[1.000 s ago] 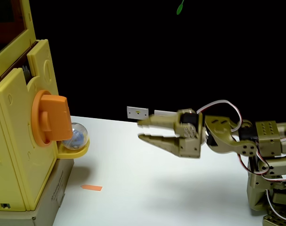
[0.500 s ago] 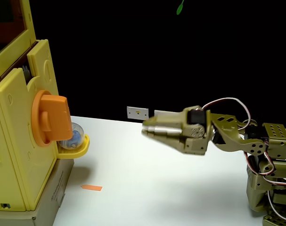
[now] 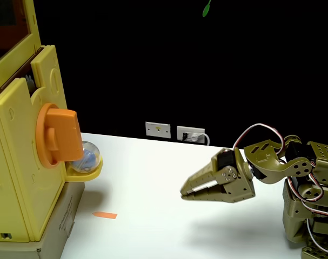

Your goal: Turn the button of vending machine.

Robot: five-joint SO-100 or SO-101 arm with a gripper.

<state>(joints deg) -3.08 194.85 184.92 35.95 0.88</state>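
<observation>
The pale-yellow vending machine (image 3: 18, 162) stands at the left of the fixed view on a grey box. Its orange button (image 3: 60, 135) sticks out of the side, the blocky handle upright. A clear capsule (image 3: 88, 156) rests in the small yellow tray (image 3: 88, 172) just below the button. My olive-green gripper (image 3: 184, 195) is far to the right, low over the white table and pointing left and slightly down. Its fingers are closed together with nothing between them.
A small orange tag (image 3: 105, 215) lies on the white table (image 3: 153, 216) near the machine's base. Two wall sockets (image 3: 174, 131) sit at the table's far edge against a black backdrop. The arm's base (image 3: 309, 216) fills the right side.
The gripper has closed, drawn back to the right and dropped lower toward the table, away from the machine. The capsule, tray and button have not moved.
</observation>
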